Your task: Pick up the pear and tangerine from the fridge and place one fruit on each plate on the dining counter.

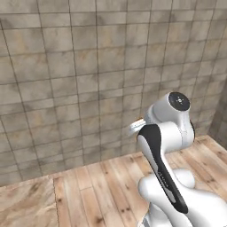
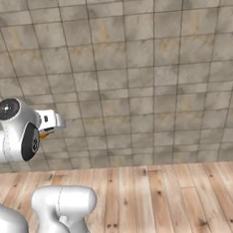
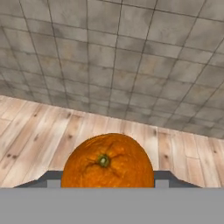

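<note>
While the base is facing a tiled wall [image 2: 133,62] and wooden floor [image 2: 160,194], the gripper [image 3: 107,186] is pinching the tangerine [image 3: 107,161] between its 2 fingers, carrying it high, probably for transport toward a plate.

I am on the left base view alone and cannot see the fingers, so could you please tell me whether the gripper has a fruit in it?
Observer: Yes. The hand view shows the tangerine sitting between the fingertips of the gripper, stem end towards the camera.
Operator: Thank you. Does the right base view show any of it?
Observer: A sliver of orange peeks out under the hand there, beside the arm's dark joint.
Operator: And what lies ahead of the hand?
Observer: In the hand view, a wooden plank floor running up to a grey-brown tiled wall.
</note>
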You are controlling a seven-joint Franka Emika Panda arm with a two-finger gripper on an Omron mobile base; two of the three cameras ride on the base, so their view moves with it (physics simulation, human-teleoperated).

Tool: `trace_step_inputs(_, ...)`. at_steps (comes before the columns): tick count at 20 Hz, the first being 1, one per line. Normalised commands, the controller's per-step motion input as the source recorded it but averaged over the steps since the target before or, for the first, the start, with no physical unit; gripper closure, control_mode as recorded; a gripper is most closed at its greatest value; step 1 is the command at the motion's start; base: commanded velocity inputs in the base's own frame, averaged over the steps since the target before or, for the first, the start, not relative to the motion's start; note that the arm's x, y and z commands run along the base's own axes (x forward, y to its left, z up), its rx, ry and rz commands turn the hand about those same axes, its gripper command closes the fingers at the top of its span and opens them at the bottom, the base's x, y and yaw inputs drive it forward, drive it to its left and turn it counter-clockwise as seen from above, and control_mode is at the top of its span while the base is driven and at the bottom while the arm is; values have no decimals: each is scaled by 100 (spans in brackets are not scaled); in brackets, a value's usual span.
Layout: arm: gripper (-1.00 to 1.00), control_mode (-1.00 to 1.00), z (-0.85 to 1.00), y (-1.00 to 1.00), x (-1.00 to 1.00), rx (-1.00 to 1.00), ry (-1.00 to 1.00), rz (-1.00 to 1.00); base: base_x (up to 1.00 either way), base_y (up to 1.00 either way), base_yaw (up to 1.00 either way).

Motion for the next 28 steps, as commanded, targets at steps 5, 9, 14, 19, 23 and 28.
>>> trace_step_inputs(5,100,100,0,0,0,0,0,0,80,0,38)
trace_step_inputs(9,100,100,0,0,0,0,0,0,73,0,45)
trace_step_inputs(14,100,100,0,0,0,0,0,0,73,0,46)
trace_step_inputs(19,100,100,0,0,0,0,0,0,71,-1,49)
trace_step_inputs(23,100,100,0,0,0,0,0,0,62,-4,59)
trace_step_inputs(28,100,100,0,0,0,0,0,0,55,-6,66)
